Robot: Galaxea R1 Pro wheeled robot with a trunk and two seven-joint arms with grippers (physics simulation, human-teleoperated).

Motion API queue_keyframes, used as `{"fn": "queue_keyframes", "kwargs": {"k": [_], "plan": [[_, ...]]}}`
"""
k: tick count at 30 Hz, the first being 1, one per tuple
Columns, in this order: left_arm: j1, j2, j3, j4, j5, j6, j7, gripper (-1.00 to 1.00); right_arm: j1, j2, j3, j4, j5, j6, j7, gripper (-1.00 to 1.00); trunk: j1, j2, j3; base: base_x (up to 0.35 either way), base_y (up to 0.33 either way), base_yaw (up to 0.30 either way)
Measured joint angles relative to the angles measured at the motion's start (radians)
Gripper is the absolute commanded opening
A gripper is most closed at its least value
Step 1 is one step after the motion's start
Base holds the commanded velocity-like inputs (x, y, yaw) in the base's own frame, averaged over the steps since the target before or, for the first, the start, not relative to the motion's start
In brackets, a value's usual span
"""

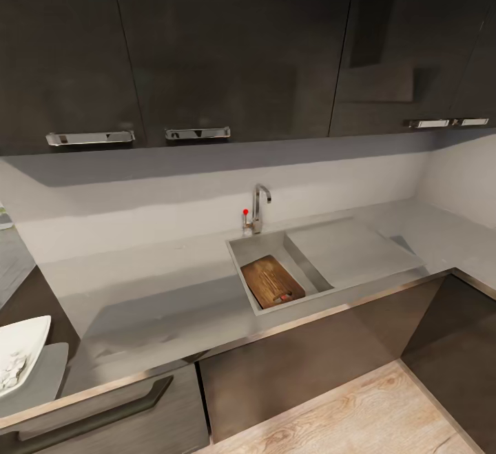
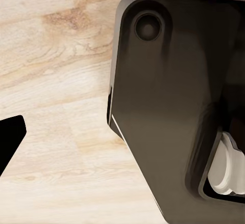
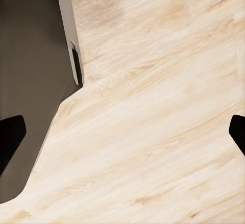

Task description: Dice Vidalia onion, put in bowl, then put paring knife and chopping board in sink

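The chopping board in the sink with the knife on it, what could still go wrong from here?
1. The chopping board lies tilted in the sink; it may slide or settle, shifting the paring knife resting on its lower end.
2. The bowl sits at the countertop corner near the front edge; a turning arm or trunk could knock it off.

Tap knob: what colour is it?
Red, on the chrome tap behind the sink; the knob shows best in the head view.
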Motion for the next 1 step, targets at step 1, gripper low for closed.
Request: {"fn": "queue_keyframes", "kwargs": {"k": [1], "plan": [[0.000,0.000,0.000,0.000,0.000,0.000,0.000,1.00,0.000,0.000,0.000,0.000,0.000,0.000,0.000,1.00,0.000,0.000,0.000,0.000,0.000,0.000]]}}
